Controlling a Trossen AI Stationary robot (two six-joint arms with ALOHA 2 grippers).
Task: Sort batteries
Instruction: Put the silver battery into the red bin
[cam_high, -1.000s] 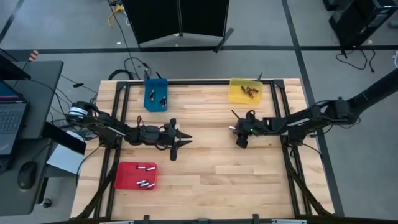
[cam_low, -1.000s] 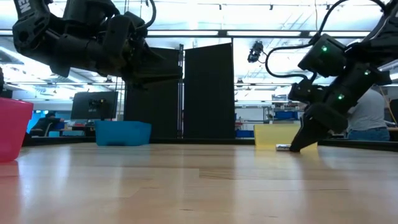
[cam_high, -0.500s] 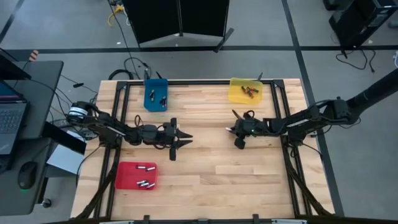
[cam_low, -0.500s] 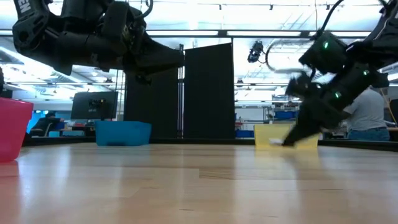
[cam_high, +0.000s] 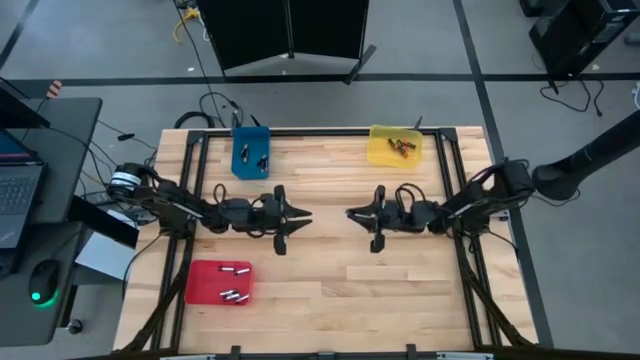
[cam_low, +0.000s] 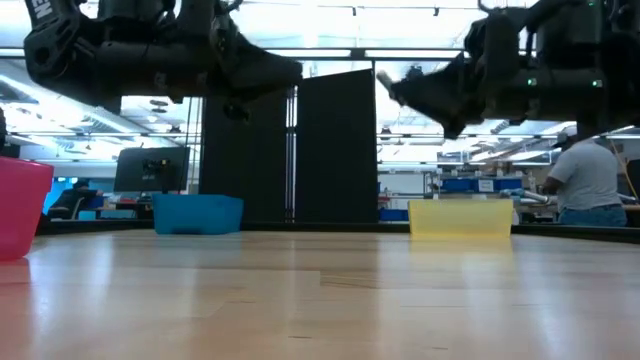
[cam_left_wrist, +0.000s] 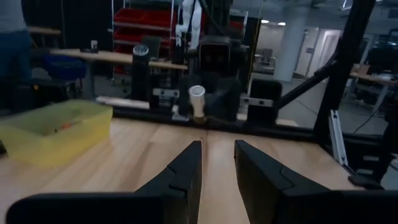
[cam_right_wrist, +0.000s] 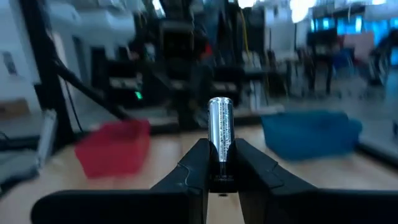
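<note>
A silvery battery (cam_right_wrist: 221, 134) is pinched upright between the fingers of the right gripper (cam_high: 352, 214), its upper end standing clear above the fingertips. The right gripper is held above the table (cam_high: 400, 290), facing the left gripper (cam_high: 303, 218), which is just opposite it with its 2 fingers (cam_left_wrist: 184, 172) parted by a narrow gap and nothing between them. Beyond the held battery, a red tray (cam_right_wrist: 115, 148) and a blue tray (cam_right_wrist: 309, 134) are seen. A yellow tray (cam_high: 394, 146) lies behind the right gripper.
</note>
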